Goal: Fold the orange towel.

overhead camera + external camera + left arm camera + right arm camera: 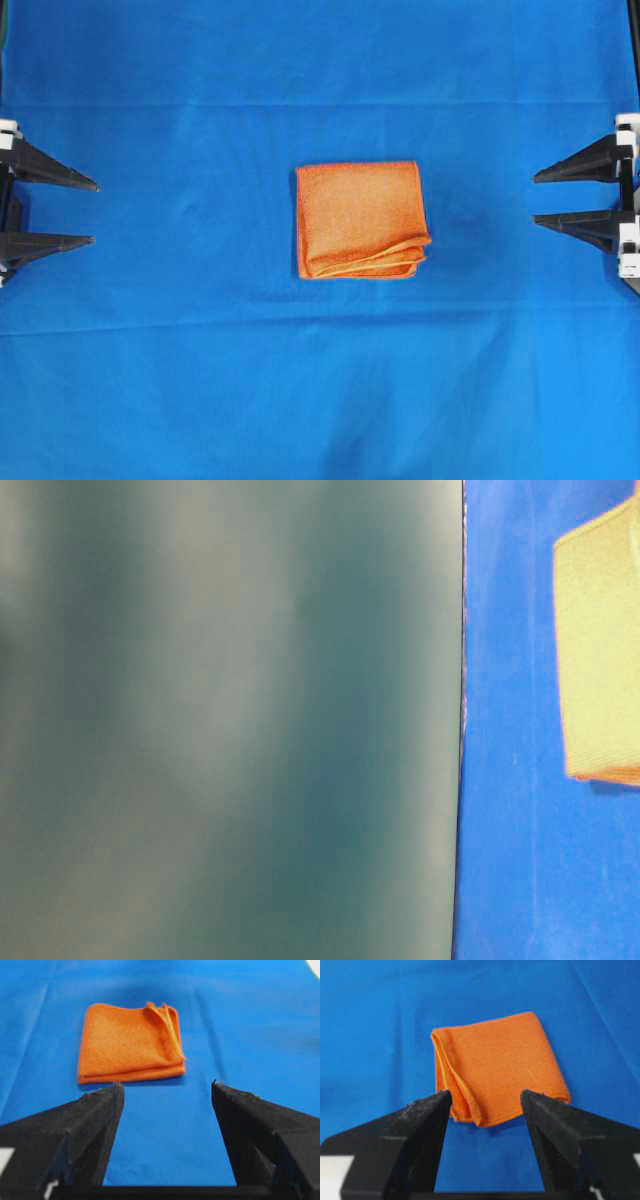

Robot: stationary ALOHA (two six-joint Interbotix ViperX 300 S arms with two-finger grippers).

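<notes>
- Overhead view shows the thin orange microfibre towel (360,220) already folded square, mid-desk, on blue cloth (200,380).
- Left hand (93,212) and right hand (536,197) both released, well apart from it.
- I judge it light, limp; I'd pinch its loose layered corner.

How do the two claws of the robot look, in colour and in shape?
Both look alike. The left claw and the right claw each have two matte black fingers, wide at the base and narrowing to a point. The wrist views show a rough, grainy surface. White parts sit at the finger bases. No cables or markings are visible.
</notes>
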